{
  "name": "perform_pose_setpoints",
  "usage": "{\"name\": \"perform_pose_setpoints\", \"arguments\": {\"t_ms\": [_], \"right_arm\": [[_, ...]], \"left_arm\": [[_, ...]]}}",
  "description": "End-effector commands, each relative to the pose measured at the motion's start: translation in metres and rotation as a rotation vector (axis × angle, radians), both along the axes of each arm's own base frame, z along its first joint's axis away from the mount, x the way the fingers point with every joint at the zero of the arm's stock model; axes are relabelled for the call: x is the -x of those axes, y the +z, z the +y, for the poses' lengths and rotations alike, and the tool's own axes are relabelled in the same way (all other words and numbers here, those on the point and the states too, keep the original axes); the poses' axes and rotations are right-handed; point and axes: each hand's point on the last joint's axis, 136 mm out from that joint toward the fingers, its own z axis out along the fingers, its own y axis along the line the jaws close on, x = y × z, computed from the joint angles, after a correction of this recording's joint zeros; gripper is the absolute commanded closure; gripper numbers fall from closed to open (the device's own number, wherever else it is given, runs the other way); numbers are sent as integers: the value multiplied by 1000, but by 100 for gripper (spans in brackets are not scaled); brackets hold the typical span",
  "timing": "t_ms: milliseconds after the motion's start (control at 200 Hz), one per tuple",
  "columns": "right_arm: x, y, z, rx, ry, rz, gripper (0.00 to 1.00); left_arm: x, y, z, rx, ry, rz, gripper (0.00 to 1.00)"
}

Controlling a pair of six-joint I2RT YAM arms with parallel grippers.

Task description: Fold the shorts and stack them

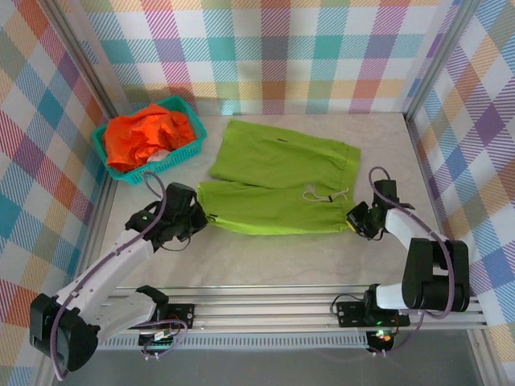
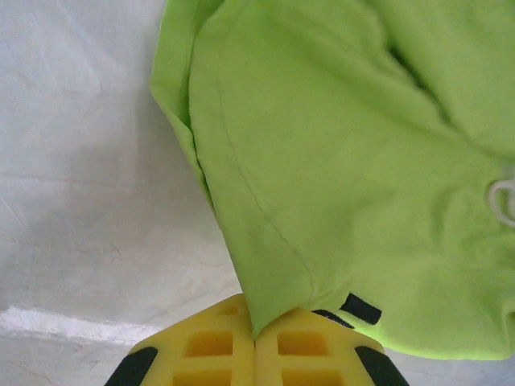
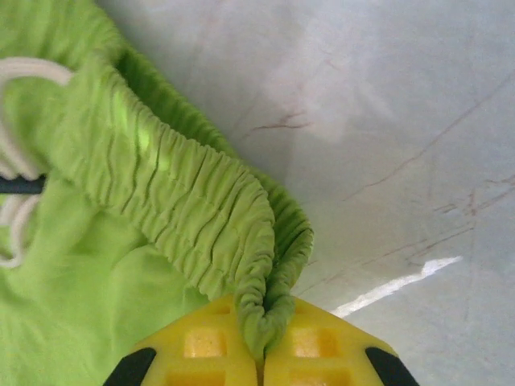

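**Item 1.** lime green shorts point(image 1: 278, 181): centre of table point(image 1: 265, 261), waist to R, legs to L, far leg spread flat. Near edge is pinched at both ends.

**Item 2.** left gripper point(image 1: 199, 217): jaws closed on hem corner of near leg.

**Item 3.** right gripper point(image 1: 356, 219): jaws closed on near end of gathered waistband.

**Item 4.** orange shorts point(image 1: 145, 135): bunched in teal basket point(image 1: 195, 143) at far-L corner, unfolded. What lies under them can't be told.

**Progress (est.).**
- Early.
- Green pair is gripped for its first fold, which isn't done.
- No stack begun.
- Left to do: finish green, pull orange from basket, fold it, then pile.

**Views.**
- Top cam: gives whole layout, incl. basket, both arms and white drawstring point(image 1: 323, 195) near waist. Grip detail is too small to read here.
- L wrist cam: cloth corner wedged between yellow pads point(image 2: 209, 346), w/ small black tab point(image 2: 360, 309) just beside. Seam line runs up the leg.
- R wrist cam: elastic ruching nipped between the pads, w/ bare tabletop to the R.
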Motion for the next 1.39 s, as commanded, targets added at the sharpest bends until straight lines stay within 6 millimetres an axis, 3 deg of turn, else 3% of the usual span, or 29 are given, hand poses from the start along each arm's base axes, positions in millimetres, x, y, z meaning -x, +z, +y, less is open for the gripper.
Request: {"name": "perform_pose_setpoints", "arguments": {"t_ms": [0,395,550,715,820,985,1170,1390], "right_arm": [[-5,38,-1,42,67,-76,100],[8,184,12,76,209,-387,100],[15,219,16,69,217,-454,100],[22,229,15,76,209,-470,100],[19,219,9,105,192,-440,100],[7,196,2,124,174,-383,100],[-6,164,-7,156,155,-300,100],[-33,141,-13,167,139,-266,100]], "left_arm": [[-7,51,22,-62,21,-133,100],[9,182,66,-192,73,-394,100],[16,221,75,-220,76,-471,100],[18,241,76,-227,62,-512,100],[6,235,69,-235,41,-491,100],[-30,214,47,-240,-6,-435,100],[-71,169,27,-257,-25,-333,100],[-116,109,18,-253,4,-203,100]]}}
